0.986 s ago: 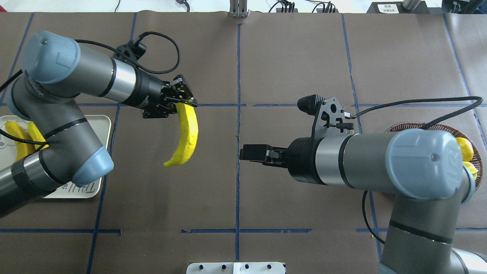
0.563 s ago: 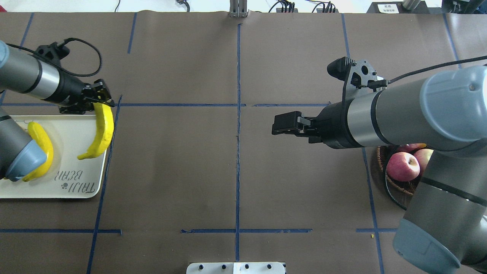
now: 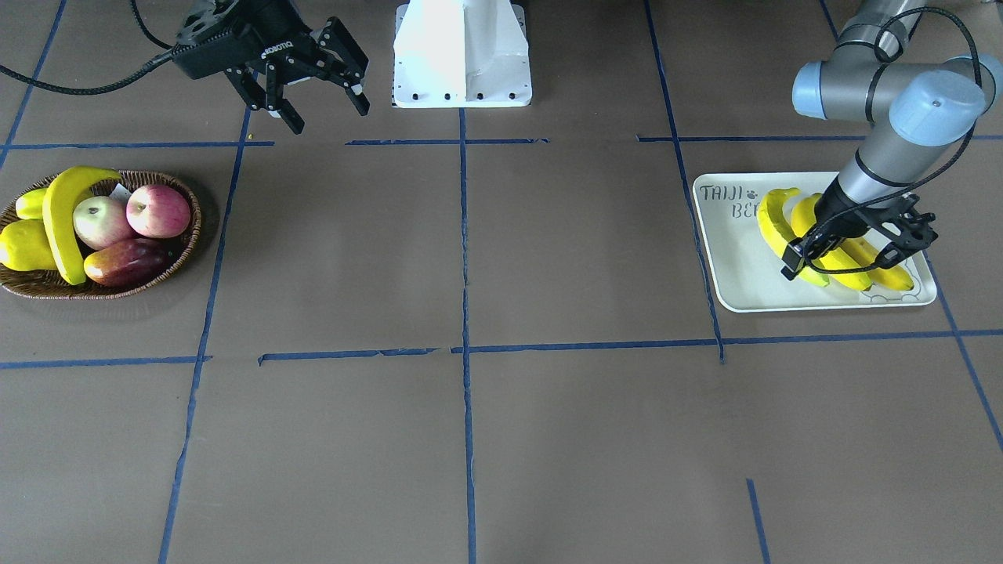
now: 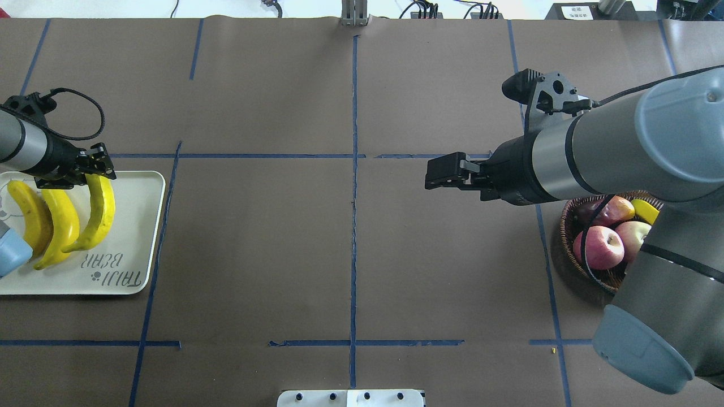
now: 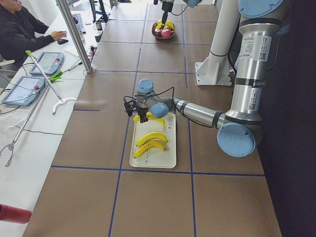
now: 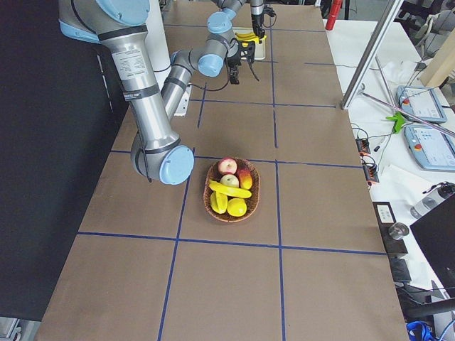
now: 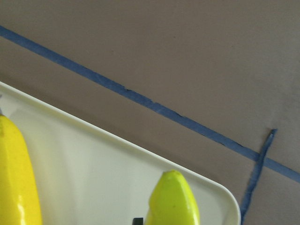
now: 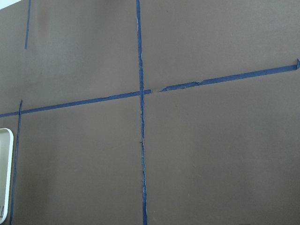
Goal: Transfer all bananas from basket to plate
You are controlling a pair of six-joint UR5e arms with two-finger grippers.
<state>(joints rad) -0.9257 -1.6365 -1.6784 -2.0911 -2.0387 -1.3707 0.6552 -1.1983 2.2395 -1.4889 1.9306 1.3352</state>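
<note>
Three bananas (image 4: 56, 220) on plate (image 4: 133, 189) | left hand (image 3: 838, 262) closed on the end of one | right hand (image 3: 329, 113) spread, empty (arm (image 4: 622, 147) half-hides basket (image 4: 565, 237))

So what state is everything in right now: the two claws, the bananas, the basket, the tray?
left gripper: at the end of the third banana, above the plate; closed on it.
right gripper: open, empty, in mid-air.
two bananas: lying on the plate.
fourth banana: in the basket, beside the apples.
</note>
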